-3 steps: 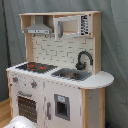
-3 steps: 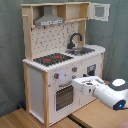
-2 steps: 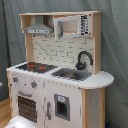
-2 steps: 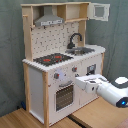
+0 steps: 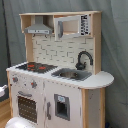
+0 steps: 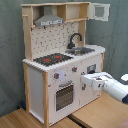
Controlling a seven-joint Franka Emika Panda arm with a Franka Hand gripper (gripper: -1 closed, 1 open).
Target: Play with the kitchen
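One arm, one toy, and the pincer (image 6: 86, 83) sits well out from the front of the kitchen (image 6: 60, 60) in the second exterior view, at the level of the panel just beside the oven door (image 6: 64, 95). Whether its fingers are spread or closed I cannot tell; the white head hides them. It looks to be still well short of the white front, below the knobs (image 6: 56, 76).

Out from there: the oven door with its window lies toward the second exterior view's left of the pincer, the red-ringed hob (image 6: 52, 59) above it, then the steel sink (image 6: 82, 50) and black faucet (image 6: 75, 39) further along the top. The grey hood (image 6: 49, 20) hangs over the hob, and an upper cupboard door (image 6: 100, 12) stands swung open. The whole kitchen stands on a wooden worktop (image 6: 100, 112), backed by a grey curtain.

In the first exterior view the arm barely shows, only something white at the bottom edge and the pincer's white tip at the left edge.

My read: it is going for a handle or door on the lower front. To do that well, come in square to the panel, catch the handle fully before pulling, and follow the hinge's arc rather than tugging straight back, or the light toy may slide or tip.
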